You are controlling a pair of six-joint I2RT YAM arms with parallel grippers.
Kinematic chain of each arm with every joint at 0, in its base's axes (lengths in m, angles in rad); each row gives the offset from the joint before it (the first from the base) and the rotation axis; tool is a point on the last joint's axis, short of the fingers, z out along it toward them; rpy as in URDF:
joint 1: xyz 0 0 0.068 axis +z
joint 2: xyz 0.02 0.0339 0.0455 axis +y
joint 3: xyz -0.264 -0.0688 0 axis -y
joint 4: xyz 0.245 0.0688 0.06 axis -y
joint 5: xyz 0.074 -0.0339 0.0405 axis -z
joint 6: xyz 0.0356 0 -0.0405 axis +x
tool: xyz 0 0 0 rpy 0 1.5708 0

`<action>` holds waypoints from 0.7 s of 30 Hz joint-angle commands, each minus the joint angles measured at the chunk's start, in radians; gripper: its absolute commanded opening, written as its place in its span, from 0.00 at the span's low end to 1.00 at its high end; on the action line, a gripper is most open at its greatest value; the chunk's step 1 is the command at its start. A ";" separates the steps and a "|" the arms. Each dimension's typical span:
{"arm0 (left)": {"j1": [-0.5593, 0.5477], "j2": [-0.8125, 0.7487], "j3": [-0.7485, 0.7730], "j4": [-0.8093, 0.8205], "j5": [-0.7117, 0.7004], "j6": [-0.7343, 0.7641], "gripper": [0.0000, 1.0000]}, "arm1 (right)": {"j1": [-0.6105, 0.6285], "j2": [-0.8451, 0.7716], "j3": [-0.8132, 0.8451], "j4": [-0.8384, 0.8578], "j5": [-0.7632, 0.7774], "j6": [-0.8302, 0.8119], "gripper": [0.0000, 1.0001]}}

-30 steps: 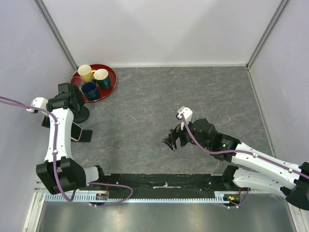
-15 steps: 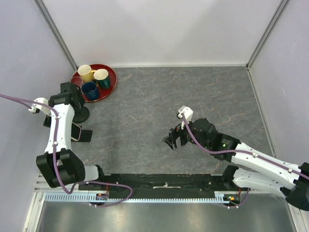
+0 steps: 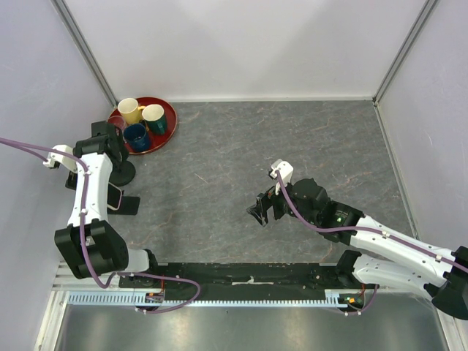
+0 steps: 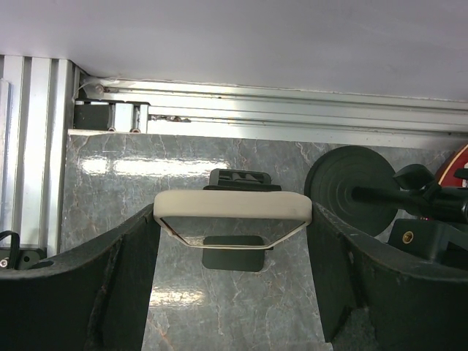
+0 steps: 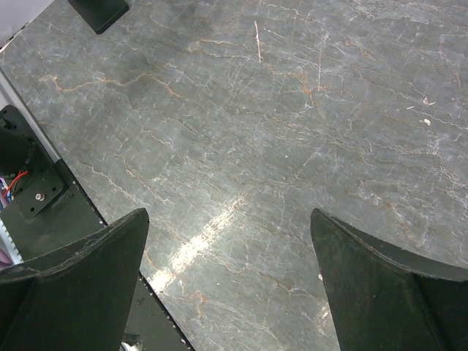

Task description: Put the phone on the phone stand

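Left gripper (image 4: 232, 241) clasping phone (image 4: 232, 204), tray (image 3: 169, 118) holding cups (image 3: 154, 114)

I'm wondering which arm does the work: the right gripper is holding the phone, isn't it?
Not quite: the left gripper is holding the phone, as the left wrist view shows. The right gripper is open with nothing in it.

Two arms of glossy white links, left arm (image 3: 82, 201) and right arm (image 3: 398, 245), with chunky black joint housings. Purple cable (image 3: 29, 150) looped along each. Small red light (image 3: 338, 216) near the right wrist. Matte black, rough-edged fingers (image 4: 110, 285) on left hand (image 4: 234, 241) and right hand (image 5: 230, 285).
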 commanded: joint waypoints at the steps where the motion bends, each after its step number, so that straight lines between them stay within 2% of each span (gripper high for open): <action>1: 0.004 0.005 0.050 0.027 -0.074 -0.069 0.02 | -0.007 -0.005 -0.005 0.048 -0.008 -0.005 0.98; 10: 0.004 0.038 0.015 0.049 -0.076 -0.085 0.02 | -0.013 -0.003 -0.008 0.049 -0.013 -0.005 0.98; 14: 0.004 0.034 -0.014 0.092 -0.070 -0.048 0.02 | -0.016 0.000 -0.009 0.054 -0.018 -0.002 0.98; 16: 0.004 0.029 -0.033 0.126 -0.062 -0.032 0.17 | -0.017 0.000 -0.009 0.054 -0.019 -0.002 0.98; 17: 0.005 0.028 -0.037 0.132 -0.054 -0.023 0.37 | -0.016 0.001 -0.009 0.054 -0.019 -0.002 0.98; 18: 0.004 0.026 -0.045 0.142 -0.050 -0.016 0.48 | -0.016 0.000 -0.011 0.052 -0.021 -0.001 0.98; 21: 0.004 0.026 -0.051 0.155 -0.041 -0.002 0.73 | -0.017 0.000 -0.012 0.054 -0.021 -0.002 0.98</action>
